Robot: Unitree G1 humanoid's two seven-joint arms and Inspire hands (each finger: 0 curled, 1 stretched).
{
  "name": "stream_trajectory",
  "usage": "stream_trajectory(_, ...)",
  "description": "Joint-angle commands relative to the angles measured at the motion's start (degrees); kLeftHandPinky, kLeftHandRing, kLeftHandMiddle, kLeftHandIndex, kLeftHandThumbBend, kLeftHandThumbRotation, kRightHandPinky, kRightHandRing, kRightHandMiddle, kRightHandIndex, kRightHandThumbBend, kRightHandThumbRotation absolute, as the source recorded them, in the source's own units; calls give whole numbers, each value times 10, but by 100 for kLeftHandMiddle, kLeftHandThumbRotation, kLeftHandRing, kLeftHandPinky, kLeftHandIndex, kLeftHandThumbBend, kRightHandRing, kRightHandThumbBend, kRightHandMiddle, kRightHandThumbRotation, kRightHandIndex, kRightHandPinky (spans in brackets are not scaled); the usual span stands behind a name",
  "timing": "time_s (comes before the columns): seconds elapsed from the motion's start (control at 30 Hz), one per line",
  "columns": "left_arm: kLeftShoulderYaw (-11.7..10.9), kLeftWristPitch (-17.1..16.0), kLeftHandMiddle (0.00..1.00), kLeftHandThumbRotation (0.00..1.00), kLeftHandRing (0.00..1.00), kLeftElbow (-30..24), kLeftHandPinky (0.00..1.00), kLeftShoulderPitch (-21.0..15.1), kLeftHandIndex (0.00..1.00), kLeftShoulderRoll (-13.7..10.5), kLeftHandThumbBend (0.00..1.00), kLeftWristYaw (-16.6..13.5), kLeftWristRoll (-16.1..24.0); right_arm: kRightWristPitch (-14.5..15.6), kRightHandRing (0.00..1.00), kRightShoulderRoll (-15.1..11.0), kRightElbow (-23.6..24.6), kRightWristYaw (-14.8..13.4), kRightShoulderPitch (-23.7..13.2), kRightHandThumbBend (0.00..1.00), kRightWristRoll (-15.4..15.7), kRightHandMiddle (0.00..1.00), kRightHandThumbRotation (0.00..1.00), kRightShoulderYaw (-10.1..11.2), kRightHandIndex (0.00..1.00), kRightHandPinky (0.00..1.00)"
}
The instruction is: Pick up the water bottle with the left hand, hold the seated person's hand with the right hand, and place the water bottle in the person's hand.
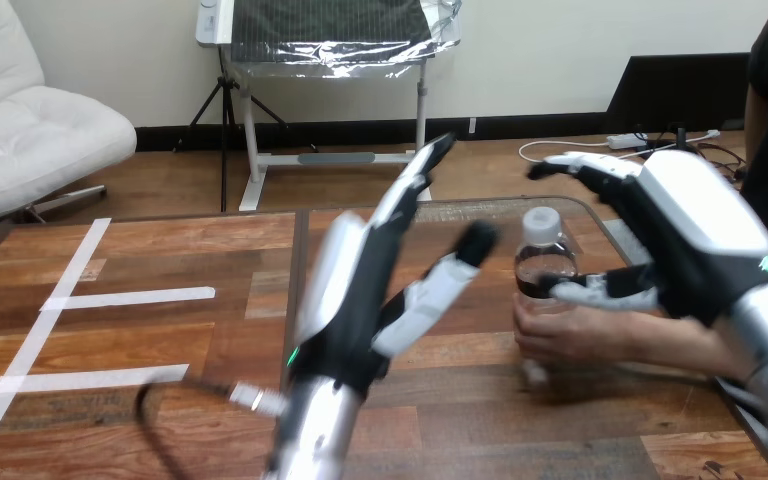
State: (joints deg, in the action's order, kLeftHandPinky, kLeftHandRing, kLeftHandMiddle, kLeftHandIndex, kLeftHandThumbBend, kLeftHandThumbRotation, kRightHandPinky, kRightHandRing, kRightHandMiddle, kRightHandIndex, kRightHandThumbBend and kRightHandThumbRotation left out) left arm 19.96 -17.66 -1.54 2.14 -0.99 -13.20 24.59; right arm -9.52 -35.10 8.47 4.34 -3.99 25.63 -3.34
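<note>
Head view: the bottle [545, 262] stands upright on the surface [210, 340], with the person's hand [570, 335] wrapped round its base. Left of the bottle and apart from it, the left hand [355, 300] is raised, fingers straight and spread, holding nothing. Right of the bottle, the right hand [698, 232] hangs over the person's wrist, fingers spread above the cap and thumb reaching toward the bottle's side; no clasp shows. Delivery looks done, so retreat cleanly: draw the left hand off leftward, and lift the right straight up so its thumb cannot tip the bottle.
</note>
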Motion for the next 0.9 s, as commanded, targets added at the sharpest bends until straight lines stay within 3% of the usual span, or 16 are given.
stream_trajectory(0.0, -12, -32, 90, 97, 88, -48, 83, 29, 89, 13, 52, -24, -10, -25, 81, 40, 41, -41, 16, 51, -9, 83, 1, 19, 78, 71)
stream_trajectory(0.17, -10, -58, 88, 97, 87, -58, 82, 66, 87, 13, 52, -35, -13, -33, 81, 72, 51, -46, 41, 48, -29, 83, 0, 18, 78, 71)
stream_trajectory(0.5, -7, -122, 86, 96, 85, -62, 80, 122, 85, 12, 46, -45, -40, -70, 79, 117, 51, -70, 73, 41, -27, 81, 0, 12, 77, 73)
stream_trajectory(0.87, -10, -145, 85, 95, 84, -68, 80, 162, 84, 12, 44, -64, -37, -93, 79, 147, 41, -66, 93, 34, -42, 81, 0, 2, 76, 72)
